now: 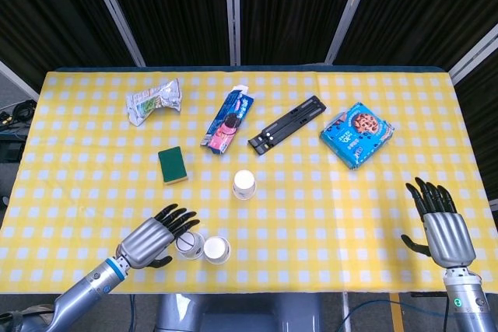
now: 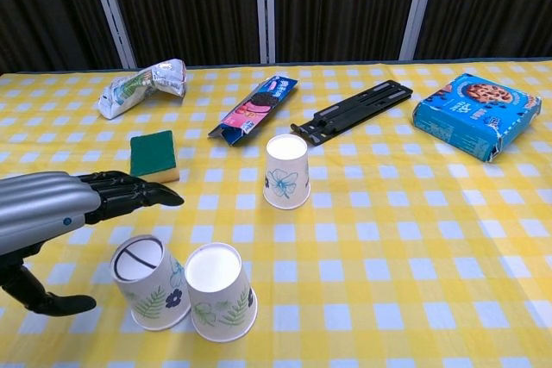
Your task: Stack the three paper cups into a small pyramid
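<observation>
Two upside-down paper cups point(image 2: 147, 280) point(image 2: 221, 289) stood touching each other near the front edge of the yellow checked tablecloth point(image 1: 327, 215), and a third paper cup point(image 2: 287, 170) stood apart, nearer the table's middle. The left hand point(image 2: 65, 204) hovered just left of the leftmost cup with fingers extended, holding nothing. The right hand point(image 1: 442, 227) was spread wide at the table's right edge, empty. A green sponge point(image 2: 153, 154) lay beyond the left hand.
</observation>
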`<state>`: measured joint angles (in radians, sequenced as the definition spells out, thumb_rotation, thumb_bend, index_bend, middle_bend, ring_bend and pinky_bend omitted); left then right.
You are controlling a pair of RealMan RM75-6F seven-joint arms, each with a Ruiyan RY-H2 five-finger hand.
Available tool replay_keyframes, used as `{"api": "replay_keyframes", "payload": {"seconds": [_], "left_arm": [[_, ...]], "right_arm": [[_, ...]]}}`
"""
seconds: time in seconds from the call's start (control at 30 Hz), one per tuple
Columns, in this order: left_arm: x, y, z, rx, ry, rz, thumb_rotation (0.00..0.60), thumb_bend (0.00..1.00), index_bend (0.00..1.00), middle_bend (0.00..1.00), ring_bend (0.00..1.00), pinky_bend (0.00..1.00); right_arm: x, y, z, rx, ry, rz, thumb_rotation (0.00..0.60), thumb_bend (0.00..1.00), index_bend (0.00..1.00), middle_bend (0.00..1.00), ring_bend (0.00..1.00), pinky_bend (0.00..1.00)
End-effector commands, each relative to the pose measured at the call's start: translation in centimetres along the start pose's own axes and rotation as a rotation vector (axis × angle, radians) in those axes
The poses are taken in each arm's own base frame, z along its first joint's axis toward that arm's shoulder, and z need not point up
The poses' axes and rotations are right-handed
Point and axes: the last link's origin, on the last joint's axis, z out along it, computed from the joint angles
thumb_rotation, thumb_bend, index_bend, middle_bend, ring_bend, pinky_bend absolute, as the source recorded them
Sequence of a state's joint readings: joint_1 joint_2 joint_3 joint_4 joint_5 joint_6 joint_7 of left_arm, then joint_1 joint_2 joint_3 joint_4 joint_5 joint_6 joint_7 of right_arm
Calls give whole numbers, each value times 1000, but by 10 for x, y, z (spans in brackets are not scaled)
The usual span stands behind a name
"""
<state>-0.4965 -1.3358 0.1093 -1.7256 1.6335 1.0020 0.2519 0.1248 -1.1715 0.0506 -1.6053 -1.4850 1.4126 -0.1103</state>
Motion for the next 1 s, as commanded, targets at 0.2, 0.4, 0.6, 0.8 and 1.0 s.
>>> {"api": "replay_keyframes", "payload": {"seconds": [0.2, 0.4, 0.6, 0.8, 1.0], "left_arm": [[3, -15, -27, 68, 74, -61, 600, 253, 0, 0, 0, 0], [11, -40, -60, 159, 162, -89, 600, 252, 0, 0, 0, 0], [20, -65, -93, 274, 235, -64, 600, 250, 0, 0, 0, 0], [34, -78, -111, 349, 319, -52, 600, 251, 0, 0, 0, 0], [38, -87, -117, 382, 341, -81, 600, 251, 0, 0, 0, 0]], "right_arm": [[-4, -2, 2, 6, -12, -9, 600, 65, 1, 0, 0, 0], [-6, -4, 5, 7, -30, 18, 600, 65, 1, 0, 0, 0], [0, -14, 26, 21, -45, 40, 600, 65, 10, 0, 0, 0], [10, -49, 57, 100, -55, 82, 600, 66, 59, 0, 0, 0], [7, -103, 93, 207, -125, 117, 600, 65, 86, 0, 0, 0]]}}
